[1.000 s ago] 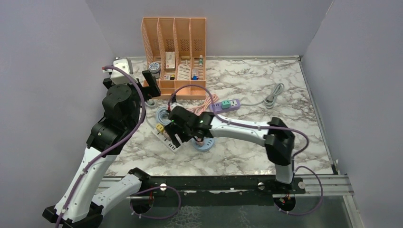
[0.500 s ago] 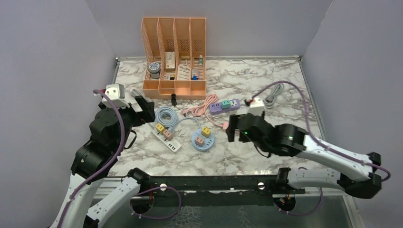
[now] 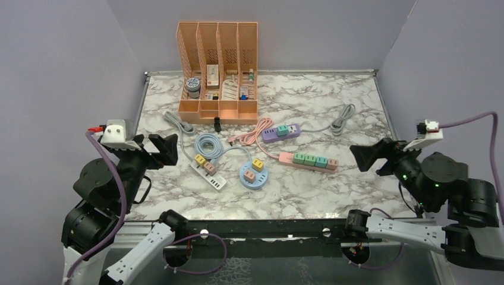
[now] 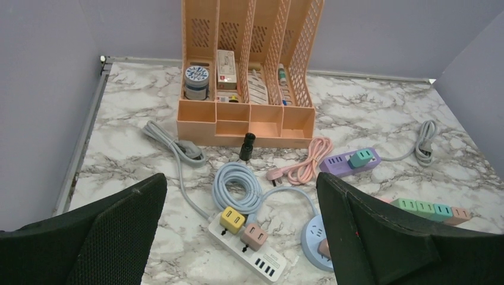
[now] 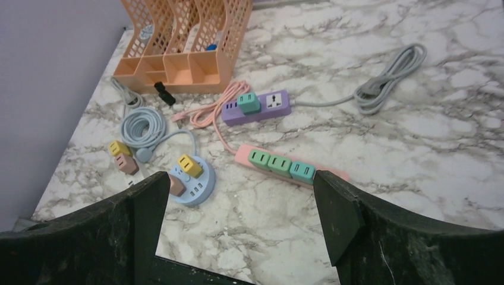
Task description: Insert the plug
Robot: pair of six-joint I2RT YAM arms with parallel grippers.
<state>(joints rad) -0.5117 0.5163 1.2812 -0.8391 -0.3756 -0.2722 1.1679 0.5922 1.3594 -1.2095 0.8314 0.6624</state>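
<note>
Organizer (image 3: 218,65) at rear of surface (image 3: 309,95), everything else in front.
Left to right before it: flat strip (image 3: 208,171) with coiled cable (image 3: 208,144) just behind it, round strip (image 3: 254,173), four-plug strip (image 3: 308,160). One-plug strip (image 3: 281,131) lies behind the four-plug strip, bundled cord (image 3: 342,122) to its right.

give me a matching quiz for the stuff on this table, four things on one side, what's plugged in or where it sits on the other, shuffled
Things:
1. purple power strip
2. pink power strip
3. round blue hub
4. orange organiser

Descriptions:
A. carries a yellow adapter and a pink adapter
B. stands at the back of the table
C. carries a row of green adapters
D. carries a single green adapter

Pairs: 1-D, 2-C, 3-A, 4-B
</note>
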